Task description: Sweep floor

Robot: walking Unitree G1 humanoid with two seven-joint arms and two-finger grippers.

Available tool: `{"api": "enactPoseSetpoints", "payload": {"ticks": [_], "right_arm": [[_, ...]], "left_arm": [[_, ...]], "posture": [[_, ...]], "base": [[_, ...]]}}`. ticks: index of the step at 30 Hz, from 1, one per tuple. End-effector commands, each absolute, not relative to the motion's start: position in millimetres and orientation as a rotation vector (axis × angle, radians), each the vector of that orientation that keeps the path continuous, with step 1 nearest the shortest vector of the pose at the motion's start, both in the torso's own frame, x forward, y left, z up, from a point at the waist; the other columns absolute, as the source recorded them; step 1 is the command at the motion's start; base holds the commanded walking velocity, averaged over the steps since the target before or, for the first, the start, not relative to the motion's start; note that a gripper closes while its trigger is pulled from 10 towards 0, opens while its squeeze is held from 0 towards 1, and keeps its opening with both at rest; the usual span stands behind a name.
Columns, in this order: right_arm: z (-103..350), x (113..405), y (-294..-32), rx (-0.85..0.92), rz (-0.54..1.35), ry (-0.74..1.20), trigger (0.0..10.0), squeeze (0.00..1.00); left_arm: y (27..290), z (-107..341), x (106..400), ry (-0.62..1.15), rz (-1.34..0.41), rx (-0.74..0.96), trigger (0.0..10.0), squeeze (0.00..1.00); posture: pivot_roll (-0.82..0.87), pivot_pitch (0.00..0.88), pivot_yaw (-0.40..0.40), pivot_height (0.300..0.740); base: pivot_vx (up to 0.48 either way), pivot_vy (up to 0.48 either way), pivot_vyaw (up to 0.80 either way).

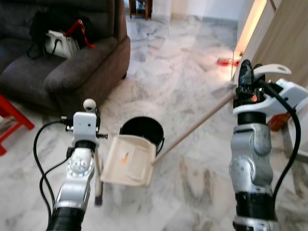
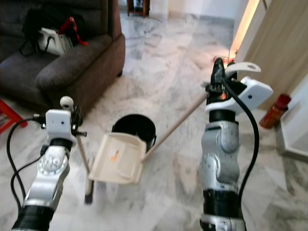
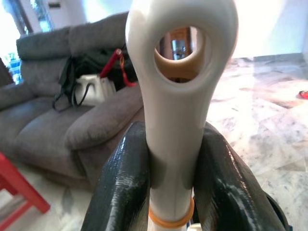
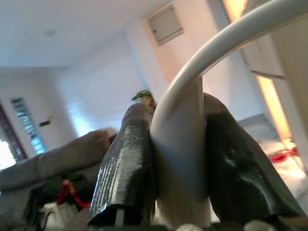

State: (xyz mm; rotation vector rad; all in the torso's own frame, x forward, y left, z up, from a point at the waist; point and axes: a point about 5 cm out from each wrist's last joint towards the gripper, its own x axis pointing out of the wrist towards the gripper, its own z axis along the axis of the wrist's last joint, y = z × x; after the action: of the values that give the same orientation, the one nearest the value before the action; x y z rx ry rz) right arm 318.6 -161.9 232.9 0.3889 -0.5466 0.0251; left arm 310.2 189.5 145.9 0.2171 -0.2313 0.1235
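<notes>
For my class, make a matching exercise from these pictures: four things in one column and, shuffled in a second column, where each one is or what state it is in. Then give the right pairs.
Things
1. Dustpan
2. Black bin
3. Brush handle
4. White bag

Place or state
A. Lying on the grey sofa
B. Clamped in the left pincer
C. Tipped up against the black bin, its long handle in the right pincer
D. Standing on the marble floor, behind the dustpan

Pairs: 1-C, 2-D, 3-B, 4-A

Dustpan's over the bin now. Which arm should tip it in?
Probably the right: the right gripper is shut on the dustpan handle, and the dustpan sits against the bin. The left gripper holds the broom.
</notes>
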Motion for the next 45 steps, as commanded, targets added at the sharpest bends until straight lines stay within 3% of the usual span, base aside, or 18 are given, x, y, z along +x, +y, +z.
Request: {"api": "enactPoseSetpoints", "payload": {"ticks": [1,13,45], "right_arm": [[246.9,314.4,-163.7,0.425,0.031,-0.613,10.0,0.00],[248.2,313.9,-161.8,0.412,0.046,-0.619,10.0,0.00],[248.2,314.1,-158.2,0.433,0.073,-0.612,10.0,0.00]], "left_arm": [[188.6,158.4,310.3,-0.288,0.127,0.243,10.0,0.00],[188.9,158.8,310.3,-0.291,0.132,0.242,10.0,0.00],[189.9,158.6,310.4,-0.291,0.132,0.243,10.0,0.00]], "posture": [[0.13,0.067,0.004,0.740],[0.13,0.067,0.003,0.740],[0.13,0.066,0.002,0.740]], "base": [[0.296,0.000,0.00],[0.294,0.000,0.26],[0.295,0.000,0.00]]}}
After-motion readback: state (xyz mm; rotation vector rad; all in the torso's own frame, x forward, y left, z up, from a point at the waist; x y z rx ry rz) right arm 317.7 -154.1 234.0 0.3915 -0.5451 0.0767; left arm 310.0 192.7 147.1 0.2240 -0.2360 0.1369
